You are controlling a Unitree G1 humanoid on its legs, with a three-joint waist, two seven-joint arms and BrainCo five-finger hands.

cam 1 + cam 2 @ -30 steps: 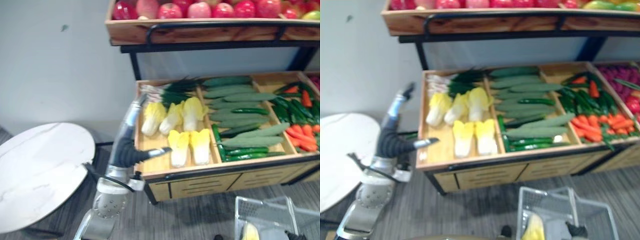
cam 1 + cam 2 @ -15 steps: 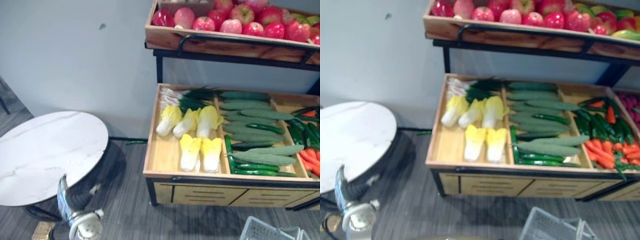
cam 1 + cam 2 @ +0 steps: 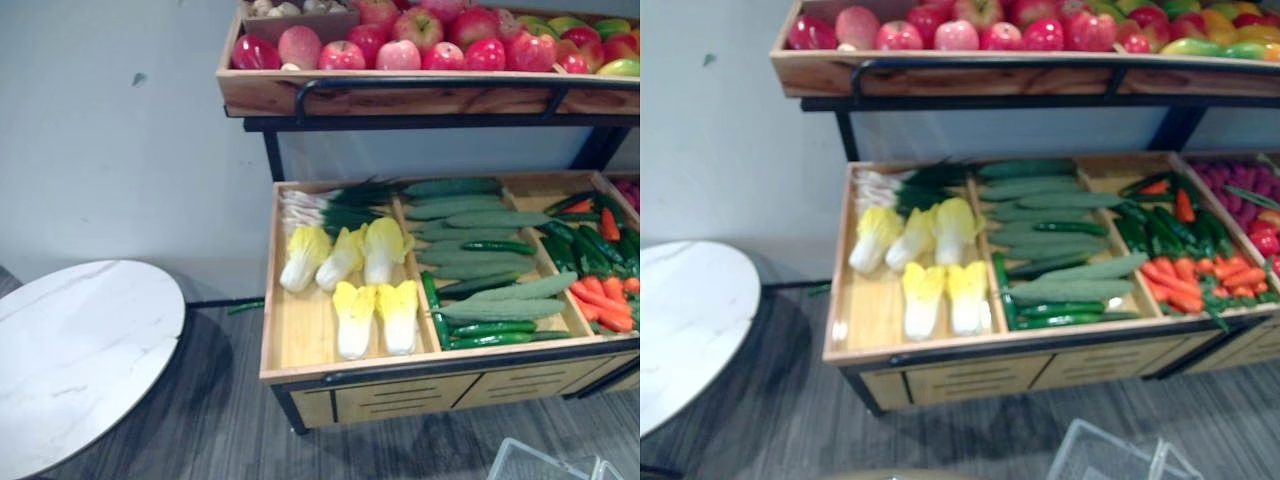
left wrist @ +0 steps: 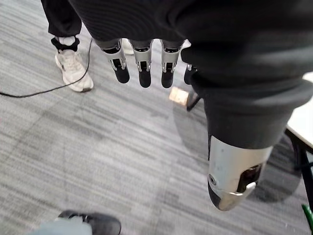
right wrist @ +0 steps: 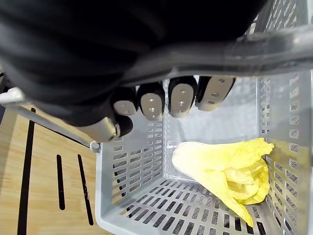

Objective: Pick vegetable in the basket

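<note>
Cabbage point(image 5: 222, 165) lies on the bottom of the grey basket point(image 5: 139, 164), so one pick is judged done; right hand point(image 5: 182, 99) is curled round the handle point(image 5: 230, 48); left hand point(image 4: 143, 61) hangs over the carpet point(image 4: 98, 147), fingers straight, empty; more cabbages point(image 3: 366, 300) lie in the wooden tray point(image 3: 300, 352)

Five cabbages point(image 3: 352, 315) lie on the stand point(image 3: 400, 378), three in a back row and two in front, with one bunch of scallions point(image 3: 325, 208) behind them, and a sixth cabbage point(image 5: 225, 169) lies in the one basket point(image 5: 132, 161). The cucumbers point(image 3: 480, 250), carrots point(image 3: 600, 295) and apples point(image 3: 400, 55) are heaped too thickly to count. There is one round table point(image 3: 80, 350), two white shoes point(image 4: 73, 68) and one dark shoe point(image 4: 90, 223).
</note>
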